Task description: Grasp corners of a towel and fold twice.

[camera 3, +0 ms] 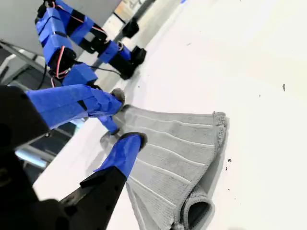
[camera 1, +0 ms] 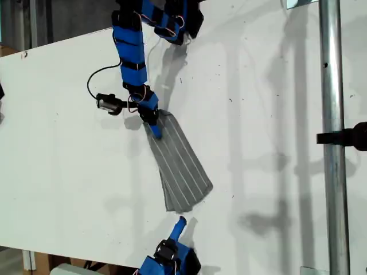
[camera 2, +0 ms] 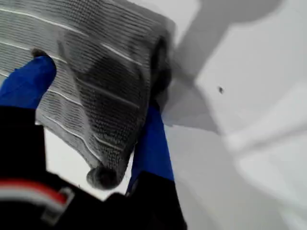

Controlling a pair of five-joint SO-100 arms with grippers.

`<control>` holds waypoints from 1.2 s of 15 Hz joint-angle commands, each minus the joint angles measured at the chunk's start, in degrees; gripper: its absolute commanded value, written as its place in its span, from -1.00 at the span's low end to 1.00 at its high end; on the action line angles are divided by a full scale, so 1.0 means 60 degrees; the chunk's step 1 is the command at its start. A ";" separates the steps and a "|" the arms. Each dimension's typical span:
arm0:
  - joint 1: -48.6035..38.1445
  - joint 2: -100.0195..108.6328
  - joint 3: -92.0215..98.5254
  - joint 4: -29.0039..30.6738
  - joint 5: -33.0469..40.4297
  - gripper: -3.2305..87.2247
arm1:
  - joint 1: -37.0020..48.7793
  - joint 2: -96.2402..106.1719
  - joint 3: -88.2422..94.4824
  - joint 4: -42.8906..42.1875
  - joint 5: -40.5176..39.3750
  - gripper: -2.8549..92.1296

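The grey striped towel (camera 1: 180, 166) lies on the white table (camera 1: 69, 172), gathered narrow at its far end and fanning out wide toward the near end. My first gripper (camera 1: 155, 127) is shut on that bunched far end; the first wrist view shows the towel (camera 2: 96, 38) pinched between the blue fingers of my first gripper (camera 2: 98, 91). My second gripper (camera 1: 180, 223) hovers just off the wide near edge. In the second wrist view my second gripper (camera 3: 125, 120) stands open over the towel (camera 3: 177, 153), holding nothing. One corner (camera 3: 220, 117) lies flat, and another edge curls up (camera 3: 196, 211).
A metal pole (camera 1: 332, 114) with a black clamp (camera 1: 350, 136) stands at the exterior view's right. A small black camera on a cable (camera 1: 109, 103) hangs beside the first arm. The table's front edge (camera 1: 57, 255) runs along the exterior view's lower left.
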 commanded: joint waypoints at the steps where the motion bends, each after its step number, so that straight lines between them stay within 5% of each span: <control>1: 0.0073 0.0059 -0.0205 0.0015 -0.0073 -0.69 | -0.1025 -0.1567 -0.2314 -0.0791 0.0132 -0.22; 2: 0.0059 0.0059 -0.0205 0.0000 -0.0073 -0.69 | -0.1494 -0.1875 -0.2754 -0.1274 0.0234 -0.27; 3: 0.0073 0.0059 -0.0220 0.0029 -0.0103 -0.69 | -0.1758 -0.1875 -0.3003 -0.1055 0.0820 -0.92; 4: 0.0088 0.0059 -0.0220 0.0044 -0.0117 -0.69 | -0.1802 -0.1597 -0.2988 -0.0410 0.0762 -0.95; 7: 0.0103 0.0059 -0.0234 0.0044 -0.0073 -0.69 | -0.1377 -0.0205 -0.3911 0.7251 -0.0513 -0.95; 8: 0.0073 0.0059 -0.0220 0.0000 0.0000 -0.69 | -0.1289 0.0703 -0.3486 0.8804 -0.0601 -0.95; 11: 0.0029 0.0059 -0.0220 -0.0029 0.0059 -0.69 | -0.1274 0.1099 -0.4277 1.4385 0.0615 -0.95; 12: 0.0015 0.0059 -0.0220 -0.0044 0.0059 -0.69 | -0.1509 0.0850 -0.4863 1.4634 0.0762 -0.95; 14: 0.0015 0.0059 -0.0205 -0.0044 0.0059 -0.69 | -0.2109 0.2373 -0.4438 0.9111 -0.0190 -0.95; 15: 0.0059 0.0059 -0.0220 -0.0015 0.0029 -0.69 | -0.2183 0.2227 -0.4658 0.7793 -0.0337 -0.95; 18: 0.0103 0.0059 -0.0176 0.0000 -0.0044 -0.69 | -0.2344 0.1128 -0.5068 0.5508 -0.0308 -0.95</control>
